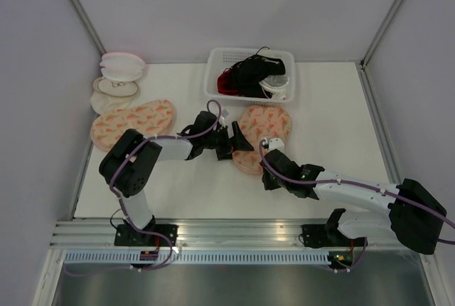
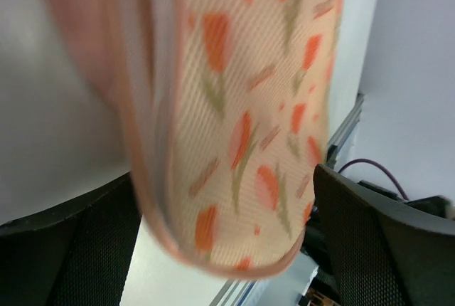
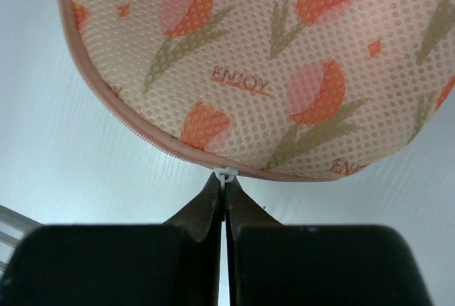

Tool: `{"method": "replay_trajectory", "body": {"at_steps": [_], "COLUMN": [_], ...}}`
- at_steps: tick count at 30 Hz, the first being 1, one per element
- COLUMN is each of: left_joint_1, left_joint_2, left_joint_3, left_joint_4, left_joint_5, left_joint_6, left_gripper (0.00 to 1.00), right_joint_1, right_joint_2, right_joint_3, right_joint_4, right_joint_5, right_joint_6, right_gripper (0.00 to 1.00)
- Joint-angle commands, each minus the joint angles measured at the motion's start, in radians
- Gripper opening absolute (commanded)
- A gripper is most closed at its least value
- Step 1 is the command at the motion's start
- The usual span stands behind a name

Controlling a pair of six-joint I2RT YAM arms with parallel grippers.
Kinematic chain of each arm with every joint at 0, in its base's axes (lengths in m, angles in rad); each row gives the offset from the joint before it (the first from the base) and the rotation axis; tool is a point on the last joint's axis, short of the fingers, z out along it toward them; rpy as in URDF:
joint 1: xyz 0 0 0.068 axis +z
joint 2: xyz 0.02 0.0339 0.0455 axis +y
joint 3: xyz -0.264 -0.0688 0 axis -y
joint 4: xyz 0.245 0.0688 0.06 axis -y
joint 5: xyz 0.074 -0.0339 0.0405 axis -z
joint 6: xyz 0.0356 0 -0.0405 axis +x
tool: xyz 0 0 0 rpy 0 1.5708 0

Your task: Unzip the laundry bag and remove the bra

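The laundry bag, peach with an orange print, lies at the table's middle. My left gripper stands at its left edge. In the left wrist view the bag's end fills the gap between my two wide-set fingers. My right gripper is at the bag's near edge. In the right wrist view it is shut on the white zipper pull at the bag's closed zip seam. The bra is hidden.
A second, alike peach bag lies at the left. Two white-and-pink round cases sit at the back left corner. A white basket with black, red and white garments stands behind the bag. Walls close three sides.
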Motion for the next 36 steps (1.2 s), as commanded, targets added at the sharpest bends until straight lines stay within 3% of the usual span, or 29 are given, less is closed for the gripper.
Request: {"method": "replay_trajectory", "body": {"at_steps": [1, 8, 12, 20, 22, 26, 27, 30, 36], "left_joint_1": [0.004, -0.004, -0.032, -0.11, -0.131, -0.144, -0.144, -0.144, -0.141], "left_joint_2": [-0.138, -0.383, -0.489, -0.399, -0.342, -0.272, -0.267, -0.264, -0.256], "left_joint_3": [-0.123, -0.382, -0.482, -0.458, -0.447, -0.451, -0.464, -0.47, -0.436], "left_joint_4": [-0.019, 0.041, 0.113, 0.253, 0.315, 0.412, 0.428, 0.422, 0.371], "left_joint_5": [-0.127, -0.235, -0.313, -0.336, -0.322, -0.296, -0.296, -0.312, -0.315], "left_joint_6": [-0.044, -0.214, -0.308, -0.405, -0.426, -0.454, -0.462, -0.463, -0.437], "left_gripper": [1.0, 1.0, 1.0, 1.0, 0.94, 0.68, 0.51, 0.21, 0.09], "right_joint_1": [0.001, 0.001, 0.001, 0.007, 0.011, 0.014, 0.015, 0.015, 0.017], "right_joint_2": [-0.016, 0.016, 0.084, 0.144, 0.139, 0.109, 0.107, 0.102, 0.098], "right_joint_3": [0.009, -0.024, -0.015, -0.023, -0.023, -0.029, -0.027, -0.024, -0.008], "right_joint_4": [0.055, 0.305, 0.367, 0.471, 0.474, 0.477, 0.473, 0.442, 0.326], "right_joint_5": [-0.039, -0.275, -0.343, -0.41, -0.412, -0.41, -0.407, -0.394, -0.315], "right_joint_6": [-0.016, -0.03, -0.03, -0.01, -0.008, -0.008, -0.01, -0.018, -0.021], "right_gripper": [0.0, 0.0, 0.0, 0.0, 0.01, 0.0, 0.0, 0.0, 0.0]}}
